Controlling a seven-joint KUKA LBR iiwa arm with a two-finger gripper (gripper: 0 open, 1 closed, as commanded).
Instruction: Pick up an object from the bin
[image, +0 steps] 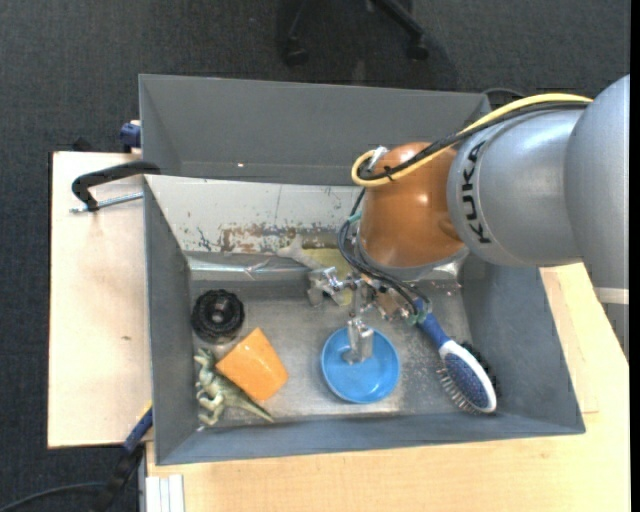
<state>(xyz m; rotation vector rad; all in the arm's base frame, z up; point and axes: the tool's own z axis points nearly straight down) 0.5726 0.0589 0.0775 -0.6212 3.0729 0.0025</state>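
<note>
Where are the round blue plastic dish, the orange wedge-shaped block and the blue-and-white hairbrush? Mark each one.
Round blue plastic dish (372, 379): camera view, its inner floor.
Orange wedge-shaped block (253, 366): camera view, its top face.
Blue-and-white hairbrush (468, 379): camera view, its bristled head.

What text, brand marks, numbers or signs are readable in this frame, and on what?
"KUKA": black letters running sideways on the arm's grey link.
Nothing else reads: the things in the bin bear no legible words, labels or numbers.

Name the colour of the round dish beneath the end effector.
Blue; the dish shows best in the camera view.
</note>
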